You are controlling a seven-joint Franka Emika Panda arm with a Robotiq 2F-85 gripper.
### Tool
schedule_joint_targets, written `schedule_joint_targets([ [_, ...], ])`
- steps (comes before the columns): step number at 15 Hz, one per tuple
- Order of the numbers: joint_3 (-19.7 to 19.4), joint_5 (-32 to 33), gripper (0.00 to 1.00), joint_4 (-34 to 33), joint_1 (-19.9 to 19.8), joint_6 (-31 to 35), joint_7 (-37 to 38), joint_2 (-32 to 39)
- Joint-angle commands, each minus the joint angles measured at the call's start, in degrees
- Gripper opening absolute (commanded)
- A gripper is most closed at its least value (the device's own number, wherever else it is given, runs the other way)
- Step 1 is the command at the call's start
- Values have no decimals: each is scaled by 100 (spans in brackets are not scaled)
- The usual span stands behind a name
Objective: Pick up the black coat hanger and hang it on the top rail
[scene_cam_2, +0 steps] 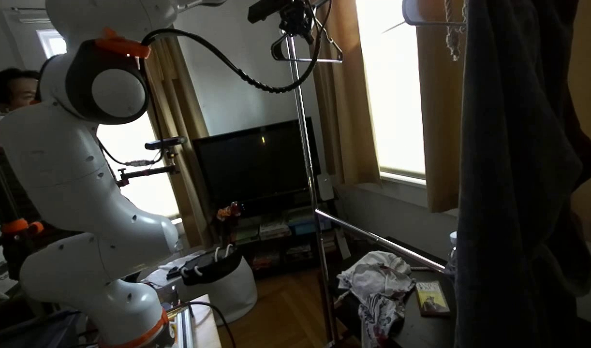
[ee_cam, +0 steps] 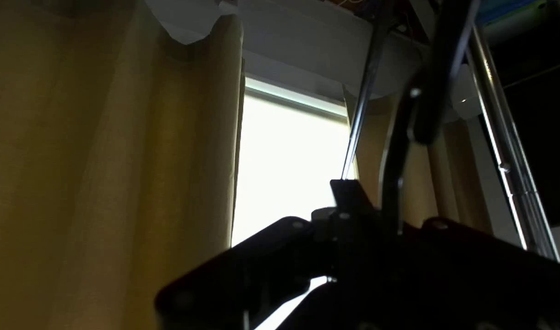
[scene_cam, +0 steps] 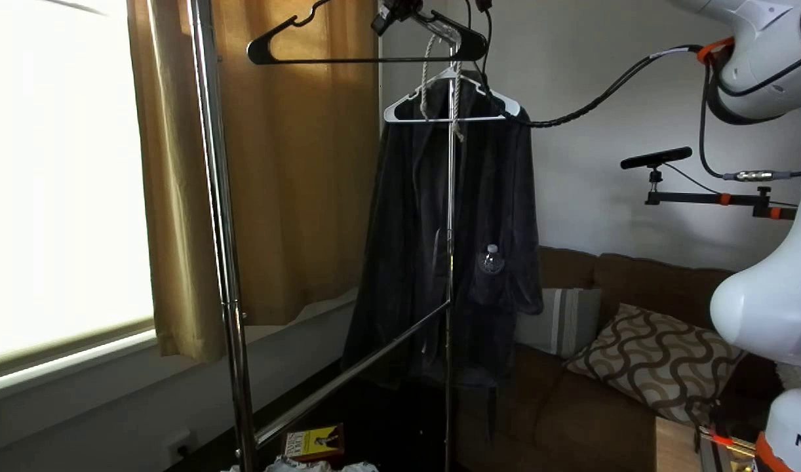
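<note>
gripping a black hanger (scene_cam: pixel 361 60), tool (ee_cam: pixel 353 215) clamped, metal rack (scene_cam: pixel 219 196) nearby

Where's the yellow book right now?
In an exterior view, the yellow book lies at lower right on a dark surface, right of the crumpled white cloth and left of the dark robe.
</note>
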State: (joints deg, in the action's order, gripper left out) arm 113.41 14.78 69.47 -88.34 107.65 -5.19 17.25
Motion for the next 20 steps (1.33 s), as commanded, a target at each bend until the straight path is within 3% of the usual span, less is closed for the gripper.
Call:
schedule_joint_targets([
  [1, -833, -363, 0, -537, 445, -345, 267, -452],
  [6, -2031, -403, 0, -753, 1464, -488, 408, -565],
  [12, -3089, 108, 0, -1249, 2815, -729, 626, -346],
  [13, -3238, 243, 26, -1341, 3057, -981, 598, -306],
  [14, -3386, 397, 27, -1436, 3290, -1171, 605, -262],
  [16, -3581, 635, 40, -1663, 3715, -1422, 585, -114],
  [17, -4510, 181, 49, -1831, 4277, -1470, 366, -355],
  [19, -5232, 161, 63, -2115, 4972, -1596, 381, -307],
  [20, -4632, 612, 71, -2177, 4734, -1675, 539, -89],
])
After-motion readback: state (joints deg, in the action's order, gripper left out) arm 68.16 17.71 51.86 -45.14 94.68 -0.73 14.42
